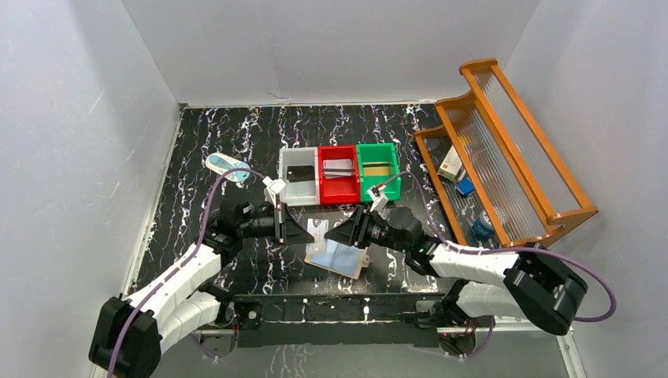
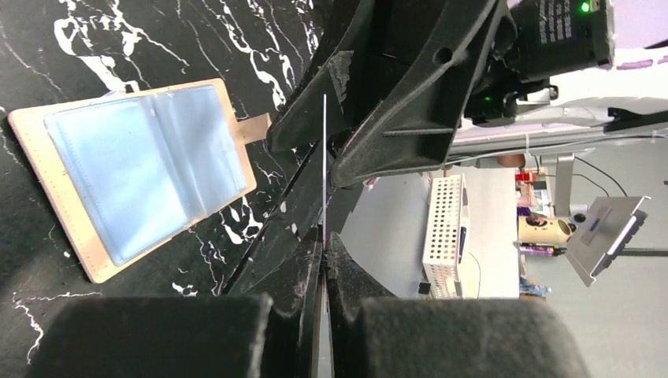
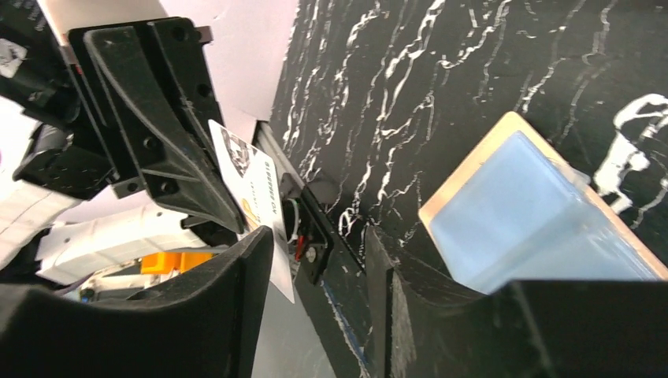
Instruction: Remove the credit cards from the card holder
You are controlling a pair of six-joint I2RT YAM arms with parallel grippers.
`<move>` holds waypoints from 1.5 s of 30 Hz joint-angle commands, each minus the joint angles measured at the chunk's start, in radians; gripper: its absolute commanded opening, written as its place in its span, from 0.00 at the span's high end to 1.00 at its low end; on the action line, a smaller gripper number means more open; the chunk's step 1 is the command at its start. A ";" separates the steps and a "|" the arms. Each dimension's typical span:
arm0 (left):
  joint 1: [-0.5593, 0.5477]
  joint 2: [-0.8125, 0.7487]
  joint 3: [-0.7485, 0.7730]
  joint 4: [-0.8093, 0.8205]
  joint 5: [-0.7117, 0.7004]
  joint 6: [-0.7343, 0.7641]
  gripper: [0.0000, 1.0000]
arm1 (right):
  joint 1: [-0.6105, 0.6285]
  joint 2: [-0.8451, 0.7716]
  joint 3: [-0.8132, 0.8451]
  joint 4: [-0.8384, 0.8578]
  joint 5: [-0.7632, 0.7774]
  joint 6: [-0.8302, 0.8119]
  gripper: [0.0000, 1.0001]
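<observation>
Your left gripper (image 2: 324,240) is clamped on a white printed card (image 3: 250,177). Your right gripper (image 3: 319,244) is spread beside it. The tan wallet (image 2: 134,173) lies open, showing pale blue pockets.

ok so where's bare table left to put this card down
Bare table behind the bins, and the strip along its left edge. Crowded at centre: left gripper and right gripper meet by the open card holder; the rack fills the right.
</observation>
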 commanded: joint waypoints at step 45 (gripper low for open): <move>0.003 -0.202 0.148 -0.404 -0.415 0.278 0.16 | -0.028 -0.093 0.031 -0.036 -0.024 -0.119 1.00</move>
